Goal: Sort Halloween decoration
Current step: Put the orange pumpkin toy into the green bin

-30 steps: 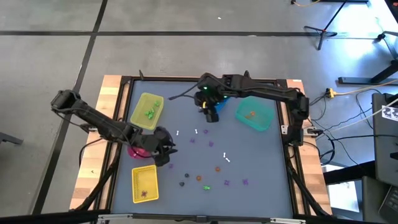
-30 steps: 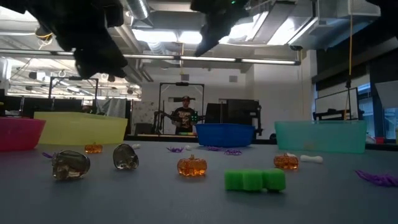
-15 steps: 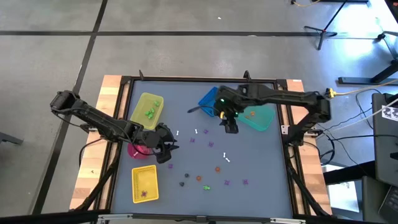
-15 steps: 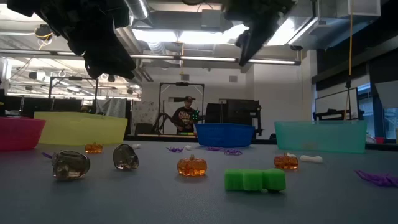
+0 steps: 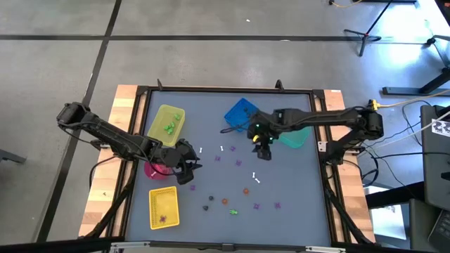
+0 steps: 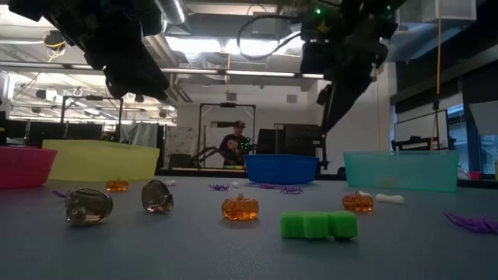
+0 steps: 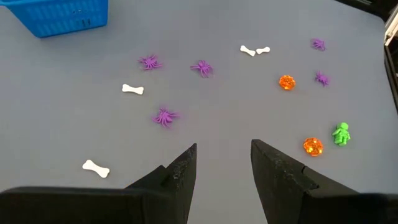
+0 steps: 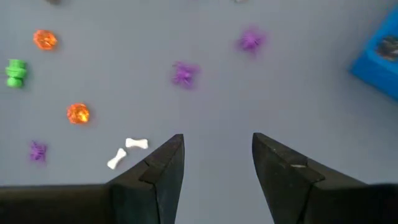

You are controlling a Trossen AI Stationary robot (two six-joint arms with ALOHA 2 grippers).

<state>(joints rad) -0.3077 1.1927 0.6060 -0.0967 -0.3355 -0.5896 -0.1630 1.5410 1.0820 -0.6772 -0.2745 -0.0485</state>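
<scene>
From above we see the left gripper (image 5: 188, 169) hanging over the surface (image 5: 281, 183) just beside the pink bin (image 5: 156, 170), and the right gripper (image 5: 263, 149) out over the middle, near the blue bin (image 5: 239, 112) and the teal bin (image 5: 295, 138). The Halloween decoration (image 5: 232, 200) lies scattered across the front half of the surface, with a few green pieces in the yellow bin (image 5: 166, 125) and a purple spider in a second yellow bin (image 5: 163, 208) at the front.

At surface height we see an orange pumpkin (image 6: 240, 208), a green block piece (image 6: 319, 225) and two clear skulls (image 6: 88, 206) resting on the surface, both arms overhead, and a person (image 6: 230, 148) in the room behind.

In the left wrist view its jaws stand apart with nothing between them, above purple spiders (image 7: 164, 116) and white bones (image 7: 132, 89).

In the right wrist view the jaws are likewise apart and empty, with two white bones (image 8: 126, 152) just beyond one finger (image 8: 163, 171)
</scene>
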